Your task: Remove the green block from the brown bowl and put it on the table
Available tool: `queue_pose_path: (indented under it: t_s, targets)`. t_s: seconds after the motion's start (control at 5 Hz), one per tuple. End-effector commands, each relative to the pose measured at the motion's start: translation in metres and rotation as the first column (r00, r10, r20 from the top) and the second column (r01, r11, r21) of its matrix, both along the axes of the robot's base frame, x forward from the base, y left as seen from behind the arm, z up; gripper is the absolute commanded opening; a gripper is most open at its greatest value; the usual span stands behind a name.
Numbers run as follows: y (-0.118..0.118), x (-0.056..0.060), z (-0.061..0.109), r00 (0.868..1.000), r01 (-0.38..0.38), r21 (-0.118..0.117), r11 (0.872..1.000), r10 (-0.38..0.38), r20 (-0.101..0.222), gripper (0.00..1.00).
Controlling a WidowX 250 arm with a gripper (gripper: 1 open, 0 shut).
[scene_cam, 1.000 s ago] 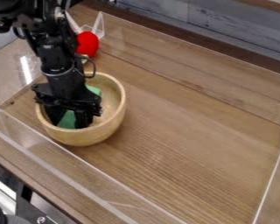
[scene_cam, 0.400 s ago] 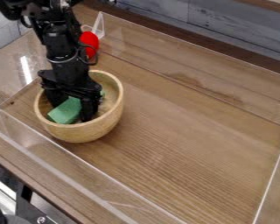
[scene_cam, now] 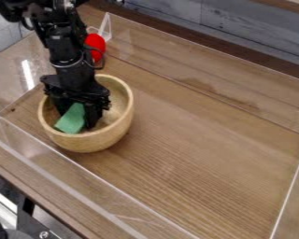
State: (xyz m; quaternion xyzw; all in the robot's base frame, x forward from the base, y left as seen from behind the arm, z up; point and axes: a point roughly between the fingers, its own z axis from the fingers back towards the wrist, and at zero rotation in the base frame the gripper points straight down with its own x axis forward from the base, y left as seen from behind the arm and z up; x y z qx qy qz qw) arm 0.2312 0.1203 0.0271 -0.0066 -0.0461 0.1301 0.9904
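Note:
The brown bowl (scene_cam: pixel 120 123) stands at the left of the table (scene_cam: pixel 208 140). My gripper (scene_cam: pixel 74 112) points straight down into it, its black fingers (scene_cam: pixel 49 101) on either side of the green block (scene_cam: pixel 72 120). The block sits tilted between the fingers, its lower end toward the bowl's near wall. The jaws stand fairly wide and appear closed on the block's sides. The block's upper end is hidden behind the gripper body.
A red round toy (scene_cam: pixel 97 43) with a green leaf lies just behind the arm at the back left. Low clear plastic walls (scene_cam: pixel 291 191) ring the tabletop. Bare wood stretches to the right of the bowl.
The gripper shifted slightly up and right inside the bowl, and the green block moved with it. Green no longer shows to the right of the fingers.

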Motion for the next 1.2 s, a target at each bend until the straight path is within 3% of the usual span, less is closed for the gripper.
queue_pose_path:
  t_s: [0.0,0.4,1.0]
  targets:
    - [0.007,-0.005,0.017,0.996,-0.075,0.004,0.997,0.074,0.038,0.00]
    - [-0.007,-0.012,0.048,0.991,-0.126,-0.016,0.992,0.126,0.044,0.00]
    - [-0.020,-0.004,0.061,0.995,-0.094,-0.048,0.994,0.096,0.036,0.00]
